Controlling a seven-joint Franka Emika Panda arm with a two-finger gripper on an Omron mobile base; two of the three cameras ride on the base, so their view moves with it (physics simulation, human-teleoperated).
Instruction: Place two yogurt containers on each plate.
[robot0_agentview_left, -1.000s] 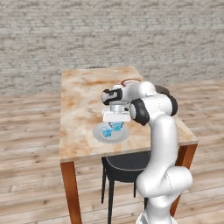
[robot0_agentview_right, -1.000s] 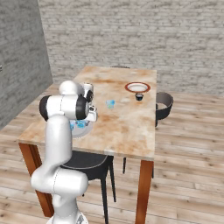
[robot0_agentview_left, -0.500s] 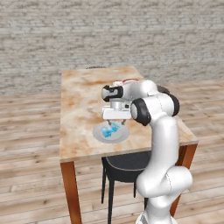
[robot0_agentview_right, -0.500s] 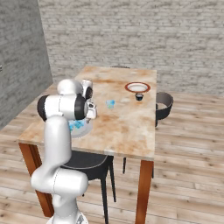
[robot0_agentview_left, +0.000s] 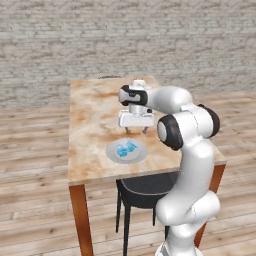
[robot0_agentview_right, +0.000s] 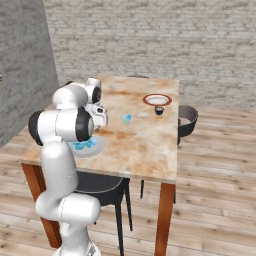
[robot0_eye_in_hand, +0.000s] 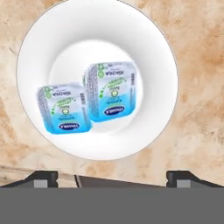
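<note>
Yogurt containers (robot0_eye_in_hand: 89, 103) sit on grey plate (robot0_eye_in_hand: 162, 65); gripper (robot0_agentview_left: 136, 131) hovers above, jaws apart.

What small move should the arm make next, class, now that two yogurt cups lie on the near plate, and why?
Probably lift away and swing toward the loose yogurt cup farther up the table. The gripper hangs open and empty above the grey plate, which already holds two cups lying side by side, while the red-rimmed plate appears to hold none.
</note>
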